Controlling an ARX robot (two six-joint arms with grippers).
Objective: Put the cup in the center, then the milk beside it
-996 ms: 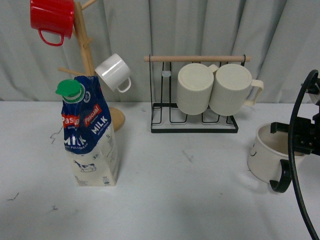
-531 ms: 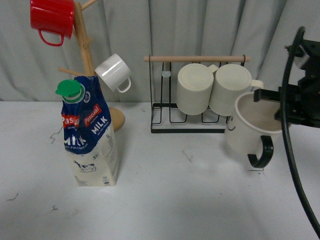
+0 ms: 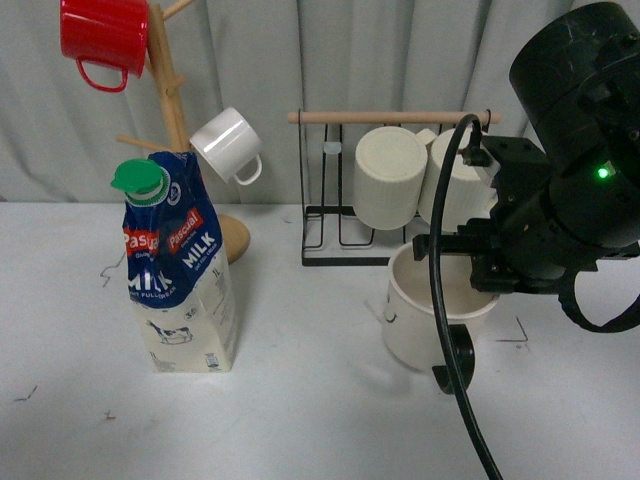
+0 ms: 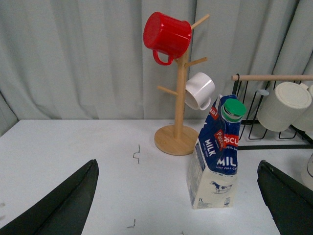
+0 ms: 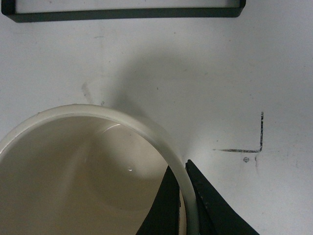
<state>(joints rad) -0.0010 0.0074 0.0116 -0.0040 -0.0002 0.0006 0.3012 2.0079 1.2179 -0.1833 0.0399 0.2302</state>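
Your right fingers (image 5: 210, 218) pinch the cup (image 3: 420, 325) by its rim only, so it may tip as you set it down.

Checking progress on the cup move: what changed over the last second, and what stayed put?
The right gripper, shut on the cup at its rim, lifted it off the right side of the table and carried it left. It is now low in front of the rack, near the middle. The milk, mug tree and hanging ribbed mugs stayed put.
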